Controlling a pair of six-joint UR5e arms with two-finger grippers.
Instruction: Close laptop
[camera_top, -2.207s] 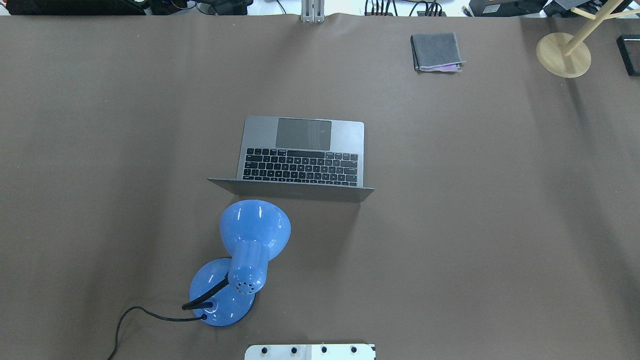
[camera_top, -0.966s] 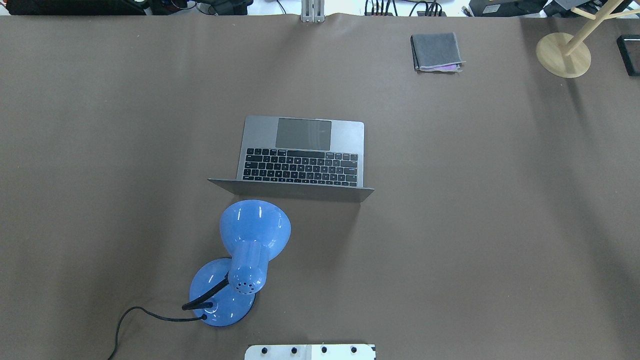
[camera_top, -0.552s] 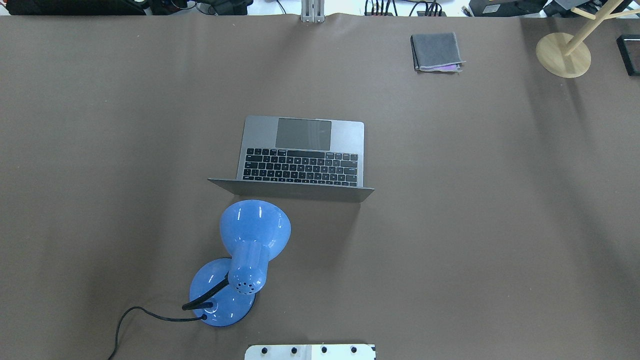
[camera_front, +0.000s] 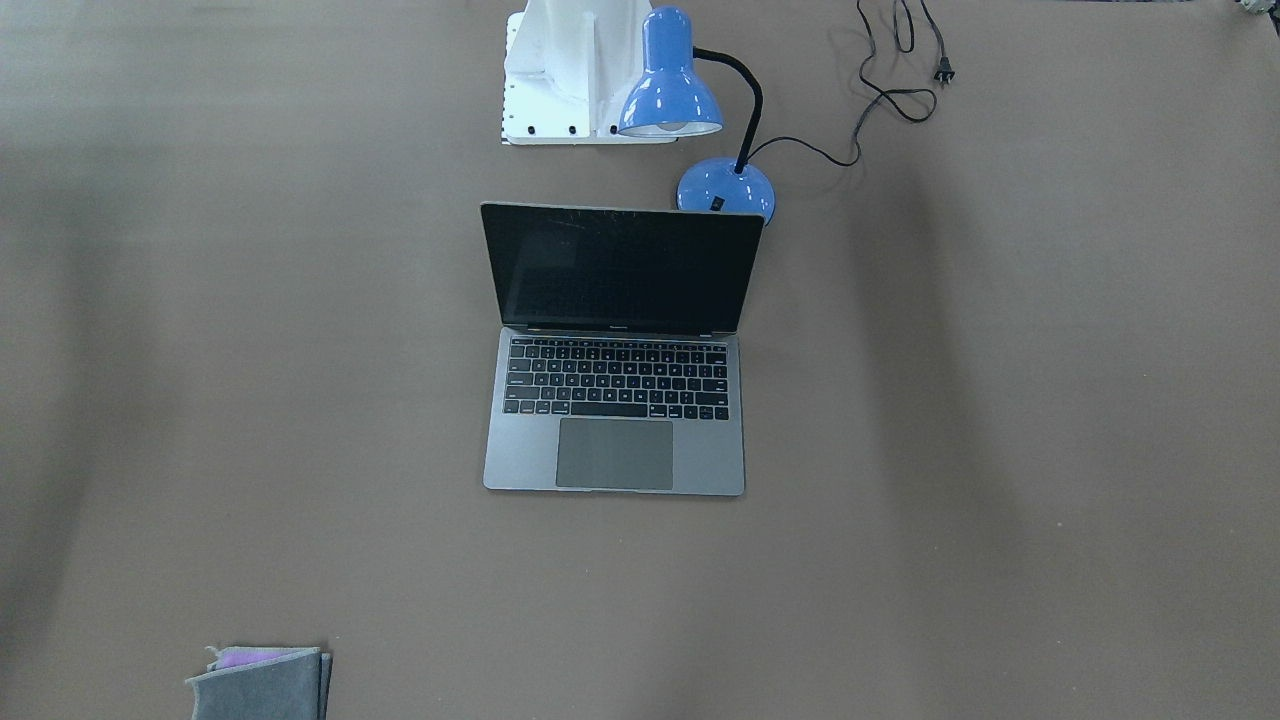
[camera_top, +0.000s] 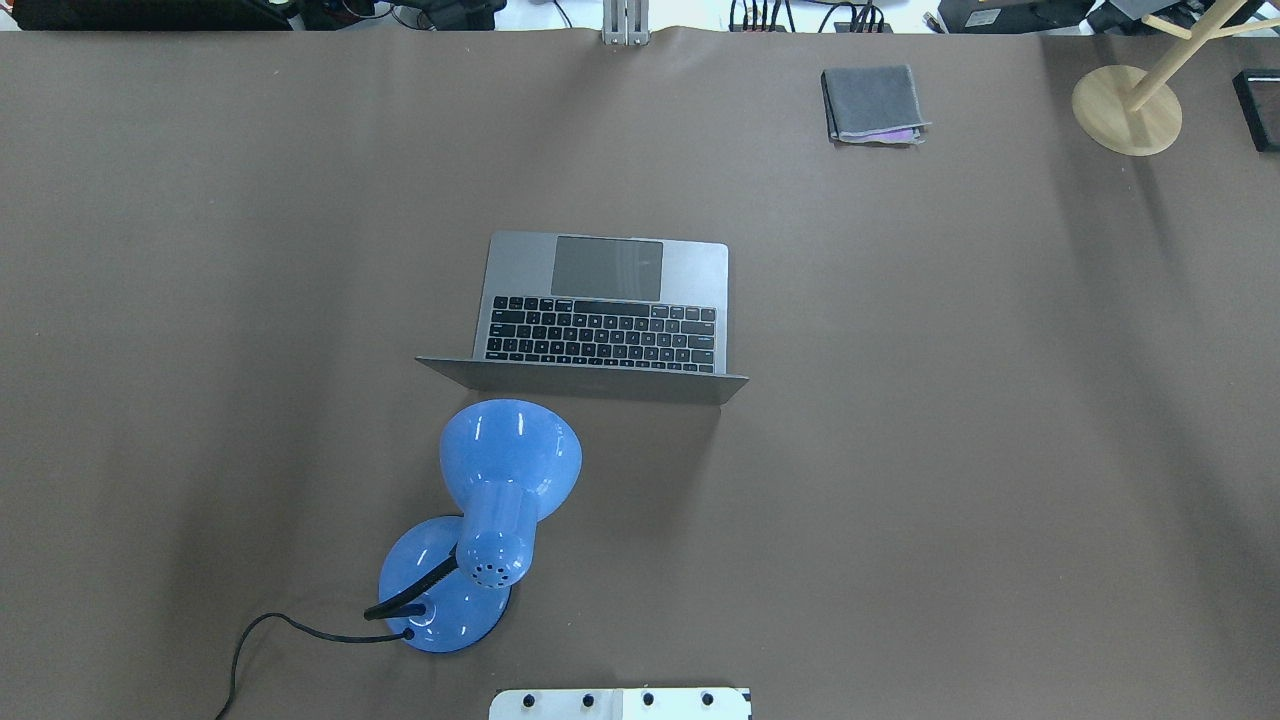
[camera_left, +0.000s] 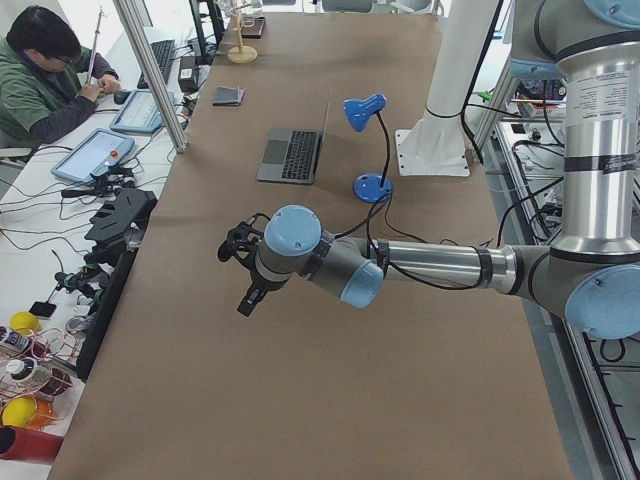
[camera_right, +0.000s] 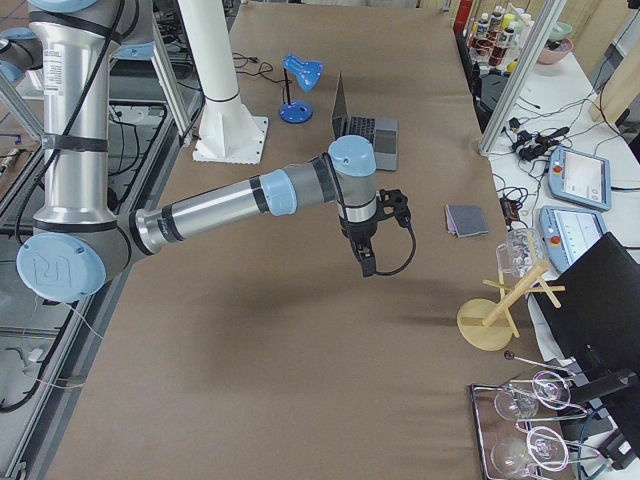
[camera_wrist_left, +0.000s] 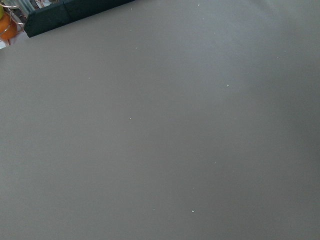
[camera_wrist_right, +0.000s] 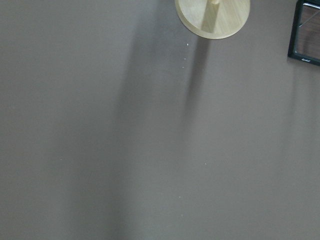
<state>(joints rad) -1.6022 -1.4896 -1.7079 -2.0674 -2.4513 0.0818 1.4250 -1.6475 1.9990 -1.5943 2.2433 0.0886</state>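
The laptop (camera_top: 600, 320) stands open in the middle of the brown table, its lid upright on the robot's side and its trackpad on the far side. The front-facing view shows its dark screen, black keys and trackpad (camera_front: 615, 400). It also shows in the left side view (camera_left: 290, 155) and the right side view (camera_right: 370, 130). My left gripper (camera_left: 243, 306) hangs over bare table far from the laptop. My right gripper (camera_right: 365, 266) hangs over bare table, also well away. Both show only in the side views, so I cannot tell whether they are open or shut.
A blue desk lamp (camera_top: 510, 460) stands right behind the laptop lid on the robot's side, its cord trailing left. A folded grey cloth (camera_top: 872, 103) and a wooden stand (camera_top: 1127, 110) are at the far right. The white robot base (camera_front: 560, 70) is behind the lamp.
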